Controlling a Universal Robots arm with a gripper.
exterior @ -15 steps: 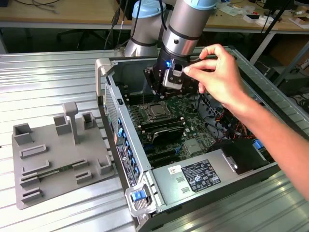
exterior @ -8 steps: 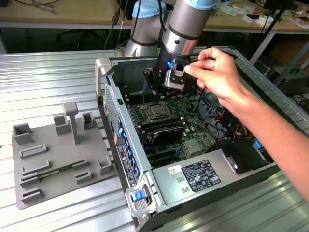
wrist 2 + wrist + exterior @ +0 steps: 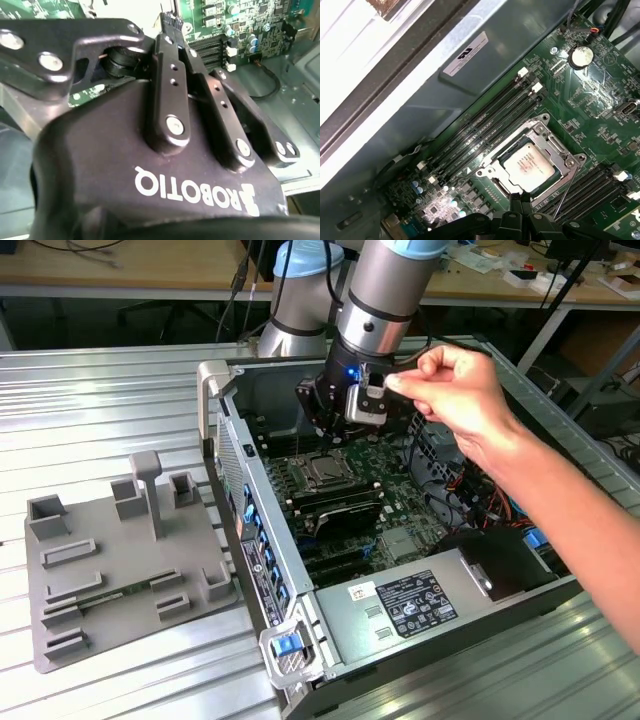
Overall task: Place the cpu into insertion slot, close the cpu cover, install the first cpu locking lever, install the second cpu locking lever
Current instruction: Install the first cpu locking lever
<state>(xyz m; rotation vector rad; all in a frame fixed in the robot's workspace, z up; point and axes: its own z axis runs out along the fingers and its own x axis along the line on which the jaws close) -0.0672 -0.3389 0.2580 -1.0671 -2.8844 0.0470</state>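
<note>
Cpu (image 3: 527, 165) set into the board (image 3: 590, 105) right under the pincer (image 3: 521, 199) tips, cover (image 3: 555, 145) down flat around its edges. Pincer clenched, tips pressed together, hanging close over the cover's rim. Above the pincer, a hand (image 3: 455, 380) pinching the camera (image 3: 365, 402) on the wrist.

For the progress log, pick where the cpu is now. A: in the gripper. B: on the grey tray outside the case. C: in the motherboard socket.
C: in the first wrist view the cpu lies flat in the socket, the cpu cover framing it.
</note>
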